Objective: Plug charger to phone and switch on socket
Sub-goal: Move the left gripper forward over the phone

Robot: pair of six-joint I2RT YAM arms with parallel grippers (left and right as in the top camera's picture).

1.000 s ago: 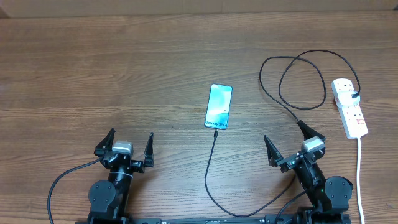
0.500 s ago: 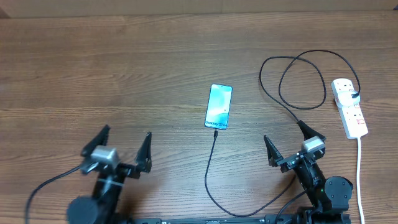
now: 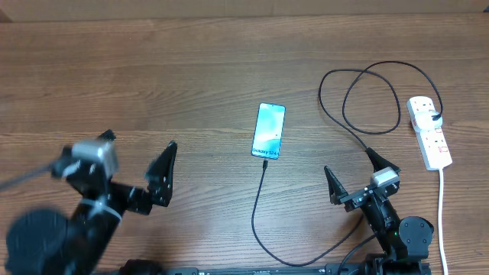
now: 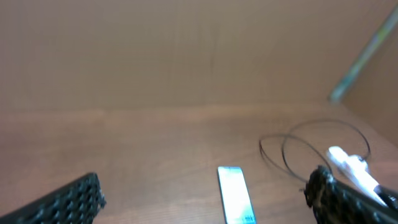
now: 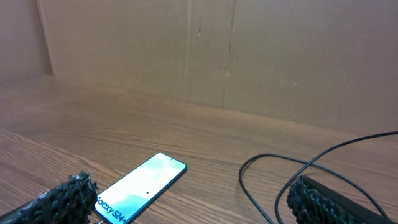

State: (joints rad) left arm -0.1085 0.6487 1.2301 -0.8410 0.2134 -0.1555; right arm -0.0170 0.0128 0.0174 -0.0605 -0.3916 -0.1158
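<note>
The phone [image 3: 268, 130] lies face up mid-table, its cyan screen lit; it also shows in the left wrist view [image 4: 235, 202] and the right wrist view [image 5: 140, 186]. The black charger cable [image 3: 257, 206] runs from the phone's near end, where its plug tip [image 3: 264, 161] touches; whether it is seated I cannot tell. It loops [image 3: 367, 99] to the white power strip [image 3: 429, 134] at the right. My left gripper [image 3: 136, 154] is open and empty, raised, left of the phone. My right gripper [image 3: 354, 173] is open and empty, between phone and strip.
The strip's white cord [image 3: 442, 221] runs toward the table's front edge at the right. A brown cardboard wall [image 5: 249, 56] stands behind the table. The cable loops [image 5: 280, 180] lie just ahead of my right fingers [image 5: 329, 202].
My left arm has risen and swung left, its open gripper now higher and farther from the front edge. The right arm, phone, cable and strip have not moved.
</note>
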